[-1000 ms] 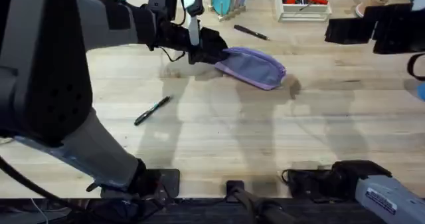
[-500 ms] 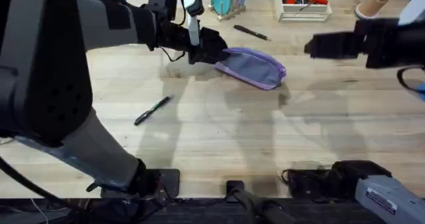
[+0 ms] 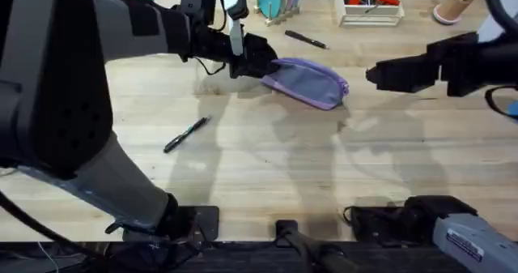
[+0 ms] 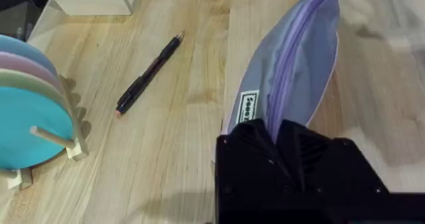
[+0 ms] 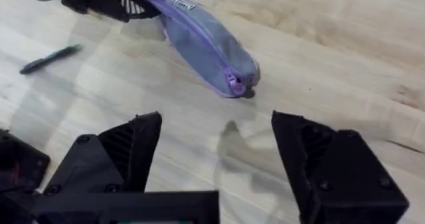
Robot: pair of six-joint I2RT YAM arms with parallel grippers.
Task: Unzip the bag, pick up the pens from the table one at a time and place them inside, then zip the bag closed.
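My right gripper has swung in from the far right edge over the last second and now hangs above the surface just right of the bag, its jaws spread wide apart and empty; from my right wrist camera the zipper pull end of the bag sits just ahead between my fingers. My left gripper has not shifted: it stays clamped on the bag's left end, where the fabric disappears between the fingers in my left wrist view. The bag lies in the same spot, zipper still closed along its top as far as I can judge. One pen rests on the surface well to the left and nearer my bases, the other pen lies beyond the bag near the white rack. I read this as the setup for unzipping: left anchors, right comes for the pull. Neither pen is in yet.
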